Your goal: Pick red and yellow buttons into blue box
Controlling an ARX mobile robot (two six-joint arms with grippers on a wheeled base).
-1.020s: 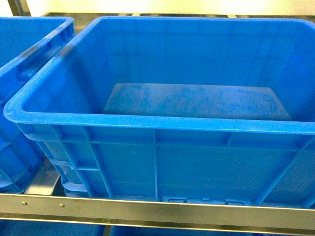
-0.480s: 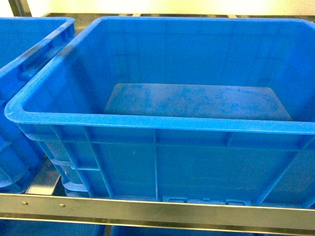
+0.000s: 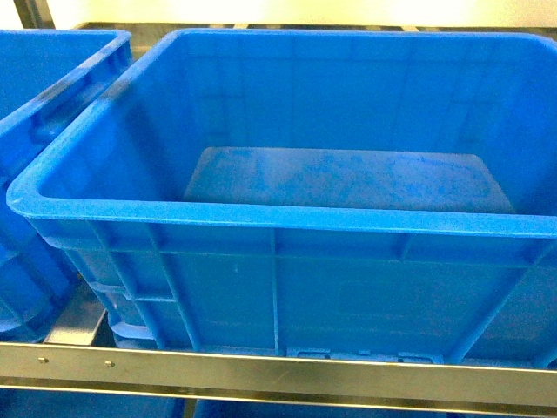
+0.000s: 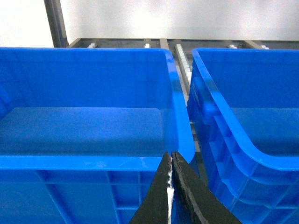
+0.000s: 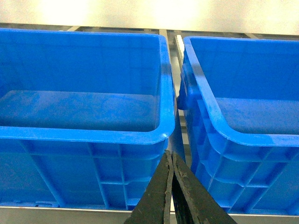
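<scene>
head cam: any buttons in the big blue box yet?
No, the blue box shows only its bare floor in the head view, with no red or yellow cap in it.

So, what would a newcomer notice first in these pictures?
First, the big blue box that fills the head view, deep, with nothing on the part of its floor that shows. A second blue crate stands at its left on the metal shelf rail. No buttons appear, and in each wrist view a shut black gripper, left and right, points at the gap between two crates.
</scene>
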